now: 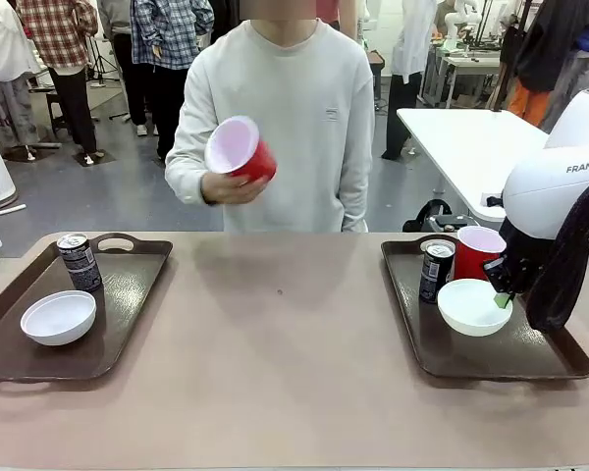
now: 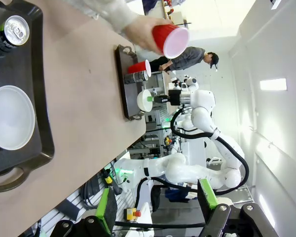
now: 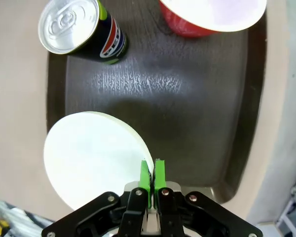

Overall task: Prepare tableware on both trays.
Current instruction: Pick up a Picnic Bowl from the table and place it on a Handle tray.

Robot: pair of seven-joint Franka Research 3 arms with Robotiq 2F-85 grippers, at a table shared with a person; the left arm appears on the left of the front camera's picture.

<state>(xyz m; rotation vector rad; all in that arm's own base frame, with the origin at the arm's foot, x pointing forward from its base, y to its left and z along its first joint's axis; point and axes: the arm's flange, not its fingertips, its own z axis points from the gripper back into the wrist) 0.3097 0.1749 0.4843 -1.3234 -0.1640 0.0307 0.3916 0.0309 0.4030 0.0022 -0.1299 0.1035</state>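
Now white bowl (image 3: 91, 160) between right jaws.

The left hand (image 2: 155, 210) rises from the bottom edge with its green-padded fingers (image 2: 106, 208) spread wide and nothing between them. On the worktop (image 2: 84, 98), the near tray (image 2: 42, 133) carries a white bowl (image 2: 10, 117) and a dark can (image 2: 7, 35). The far tray (image 2: 122, 84) carries a red cup (image 2: 139, 66), a second can (image 2: 136, 76) and a second bowl (image 2: 144, 100), whose rim the right hand (image 2: 153, 99) pinches. The person's hand (image 2: 140, 32) holds another red cup (image 2: 170, 39) above the worktop.
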